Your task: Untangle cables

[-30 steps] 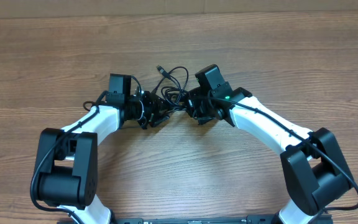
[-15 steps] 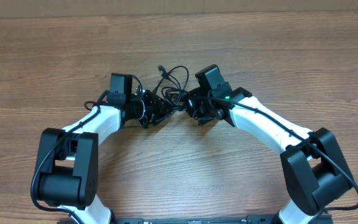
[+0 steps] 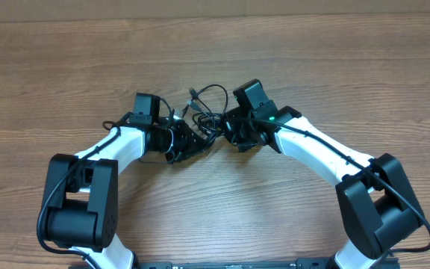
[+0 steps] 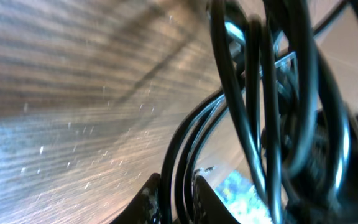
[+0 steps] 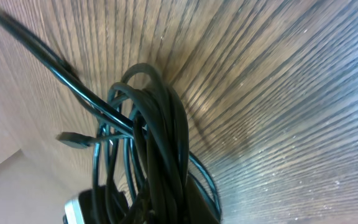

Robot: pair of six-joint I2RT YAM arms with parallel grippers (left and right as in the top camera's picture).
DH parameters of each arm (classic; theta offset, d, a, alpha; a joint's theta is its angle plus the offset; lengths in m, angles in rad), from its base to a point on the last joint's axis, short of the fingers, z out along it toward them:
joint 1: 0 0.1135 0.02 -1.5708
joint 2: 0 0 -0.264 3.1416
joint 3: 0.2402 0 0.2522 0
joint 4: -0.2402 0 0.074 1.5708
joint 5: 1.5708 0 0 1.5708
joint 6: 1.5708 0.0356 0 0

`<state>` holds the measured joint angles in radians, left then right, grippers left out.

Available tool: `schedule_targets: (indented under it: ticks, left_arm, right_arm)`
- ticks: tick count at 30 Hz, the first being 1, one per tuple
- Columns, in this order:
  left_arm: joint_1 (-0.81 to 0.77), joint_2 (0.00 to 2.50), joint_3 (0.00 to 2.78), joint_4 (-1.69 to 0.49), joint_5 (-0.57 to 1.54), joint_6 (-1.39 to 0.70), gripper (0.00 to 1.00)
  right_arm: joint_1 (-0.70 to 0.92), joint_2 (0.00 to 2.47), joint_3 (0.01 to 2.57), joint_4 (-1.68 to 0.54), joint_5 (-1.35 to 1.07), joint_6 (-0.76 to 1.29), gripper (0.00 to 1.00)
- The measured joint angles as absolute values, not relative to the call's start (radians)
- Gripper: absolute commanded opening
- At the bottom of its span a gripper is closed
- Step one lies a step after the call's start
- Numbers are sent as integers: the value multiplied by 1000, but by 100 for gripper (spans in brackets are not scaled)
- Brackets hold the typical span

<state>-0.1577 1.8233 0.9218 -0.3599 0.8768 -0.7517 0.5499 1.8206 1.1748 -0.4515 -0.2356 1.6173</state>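
Observation:
A tangle of thin black cables point(image 3: 206, 110) lies at the table's centre between my two grippers, with loops and a small plug point(image 3: 192, 93) sticking out to the far side. My left gripper point(image 3: 187, 139) is partly open around a few strands of the cables point(image 4: 178, 186), which run up between its fingertips point(image 4: 173, 199). My right gripper point(image 3: 228, 125) is shut behind a thick bunch of cable strands point(image 5: 160, 137); its fingers point(image 5: 179, 208) are mostly hidden by them. A plug end point(image 5: 73, 140) hangs to the left in the right wrist view.
The wooden table point(image 3: 334, 67) stretches wide on all sides of the tangle. Both white arms point(image 3: 118, 146) reach in from the near edge, and their thicker black cables run along them.
My left gripper has shifted slightly nearer, pulling its strands with it. The cable loops have stretched a little and the plug end moved. My right gripper has barely moved.

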Motion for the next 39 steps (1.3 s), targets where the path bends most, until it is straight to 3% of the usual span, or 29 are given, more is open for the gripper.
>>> schedule_targets:
  ticks: [11,18,23,25,30,39]
  left_arm:
    - [-152,1823,921,-562,902,-492,22]
    - [-109,1823,921,-587,797,-450,47]
    - [-70,1823,921,-516,766,-503,52]
    - [-62,1823,921,-473,762,-536,50]
    - [-59,1823,921,-425,780,-642,32]
    - [-74,1823,921,-426,821,-825,63]
  right_arm:
    - [550,1821,1175,-443,-141,1600,4]
    - [550,1821,1175,-442,-131,1596,4]
    - [550,1821,1175,-441,-131,1597,4]
    - [550,1821,1175,-442,-132,1597,4]
    - [550,1821,1175,-441,-139,1597,4]
    - [550,1821,1175,-442,-154,1597,4]
